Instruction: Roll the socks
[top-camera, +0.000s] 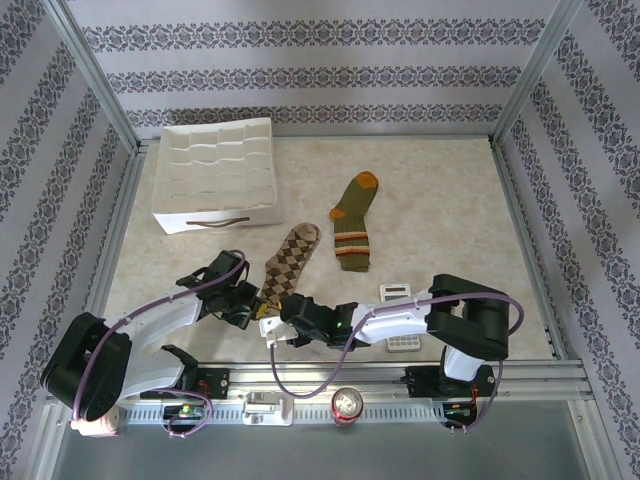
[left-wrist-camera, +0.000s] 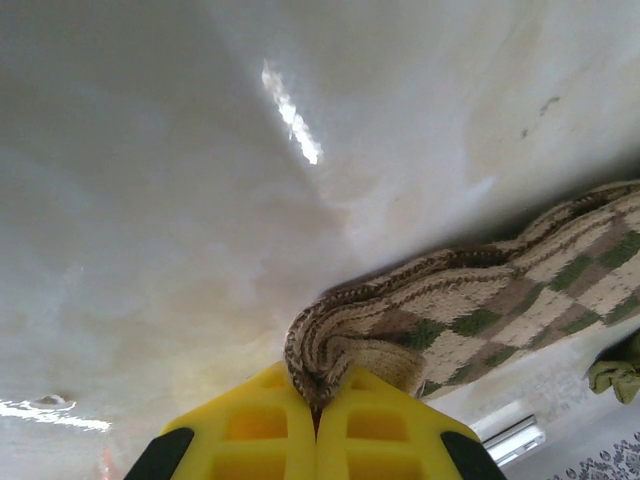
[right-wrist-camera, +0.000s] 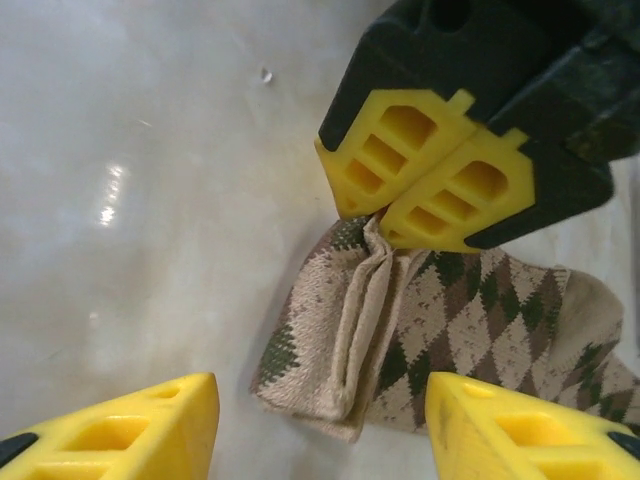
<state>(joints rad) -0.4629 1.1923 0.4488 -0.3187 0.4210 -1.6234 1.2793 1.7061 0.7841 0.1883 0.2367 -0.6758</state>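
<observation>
Argyle sock (top-camera: 293, 255) lay just in front of the white box's (top-camera: 215, 215) right corner, with the olive sock (top-camera: 352, 225) to the right of that box. My left gripper (left-wrist-camera: 318, 395) was clamped on its cuff, and my right gripper (right-wrist-camera: 320, 410) stood apart, astride it. I judged rolling barely started. Next I'd need to tuck the doubled cuff, which was clear from my right wrist and hidden from overhead.

The argyle sock (top-camera: 288, 262) has tan, brown and dark green diamonds. The olive sock (top-camera: 353, 222) is olive green with an orange toe and an orange-striped cuff. The left pincer (left-wrist-camera: 318, 400) and right pincer (right-wrist-camera: 315, 395) are yellow with black backs. The worktop (top-camera: 440, 200) is pale beige marble, the divided box (top-camera: 215, 170) is white, and the walls (top-camera: 300, 60) are pale with grey ornamental stripes.
</observation>
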